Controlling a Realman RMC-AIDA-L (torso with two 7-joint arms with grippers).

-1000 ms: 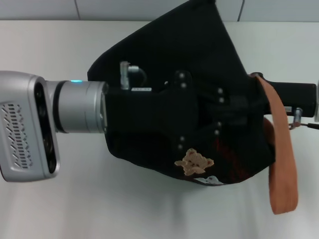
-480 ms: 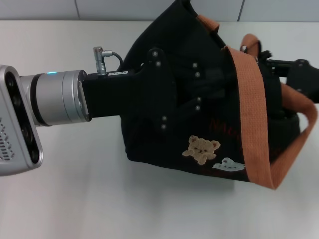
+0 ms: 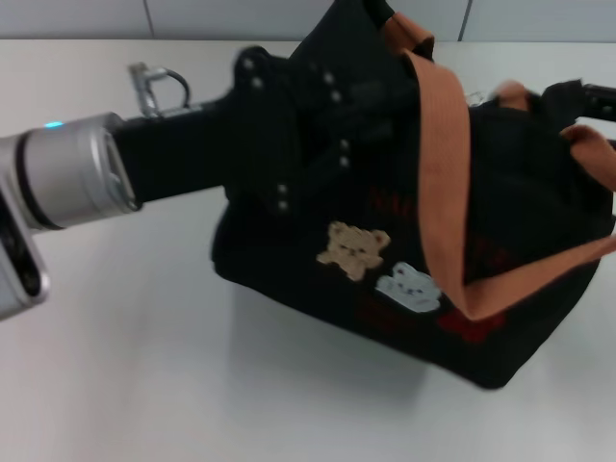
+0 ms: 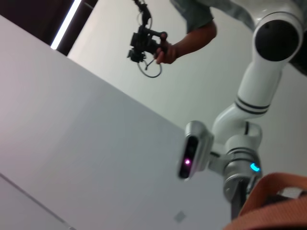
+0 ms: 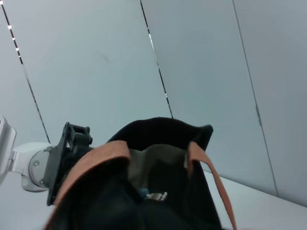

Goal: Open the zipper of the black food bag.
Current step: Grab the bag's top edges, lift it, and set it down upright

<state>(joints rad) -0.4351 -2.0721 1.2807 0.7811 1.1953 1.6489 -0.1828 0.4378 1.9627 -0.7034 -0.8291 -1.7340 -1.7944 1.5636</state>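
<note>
White table (image 3: 125, 385) below the black food bag (image 3: 385, 289), which hangs slightly tilted with its tan bear patch (image 3: 353, 250) and white patch (image 3: 409, 287) facing the head camera. Left arm (image 3: 77, 178) reaches across to the bag's upper left side; left gripper (image 3: 318, 125) grips the fabric, its degree of opening cannot be told. Right gripper (image 3: 587, 101) lies at the bag's far right upper edge, its hold likewise unclear. Orange-brown straps (image 3: 438, 183) drape over the bag's front. The right wrist view shows the bag mouth (image 5: 158, 177) gaping open; zipper not distinguishable.
</note>
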